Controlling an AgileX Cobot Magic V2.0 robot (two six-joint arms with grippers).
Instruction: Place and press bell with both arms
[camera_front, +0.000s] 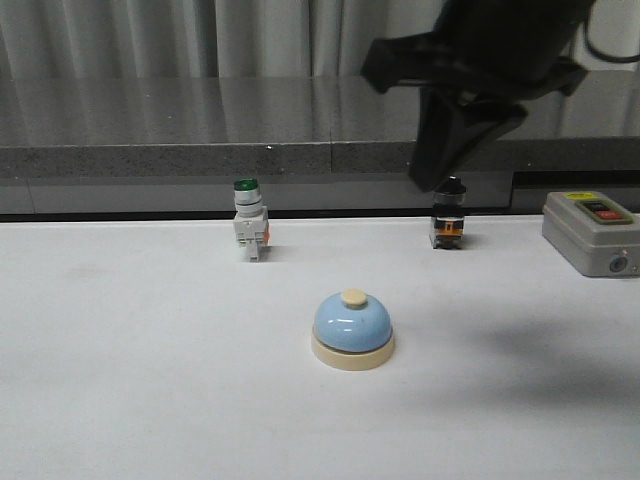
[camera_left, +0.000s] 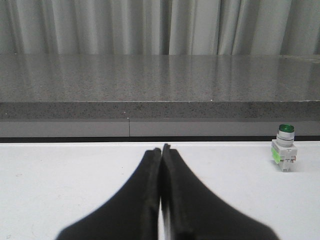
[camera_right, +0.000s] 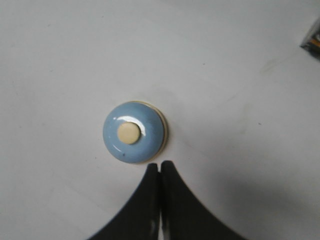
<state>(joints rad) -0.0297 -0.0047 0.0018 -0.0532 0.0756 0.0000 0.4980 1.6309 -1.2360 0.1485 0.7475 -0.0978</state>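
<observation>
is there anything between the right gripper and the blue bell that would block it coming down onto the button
Nothing visible does. The right gripper, fingers shut, hangs above the table, and its wrist view looks straight down on the bell with the cream button uncovered. The green-capped switch, black switch and grey box stand farther back, apart from the bell.

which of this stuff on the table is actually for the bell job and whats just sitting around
For the job:
- small light-blue dome desk bell with cream base and button
- black right gripper, shut, above the bell
- black left gripper, shut

Just lying about:
- green-capped white push-button switch
- black-capped switch with orange body
- grey box with red and black buttons
</observation>
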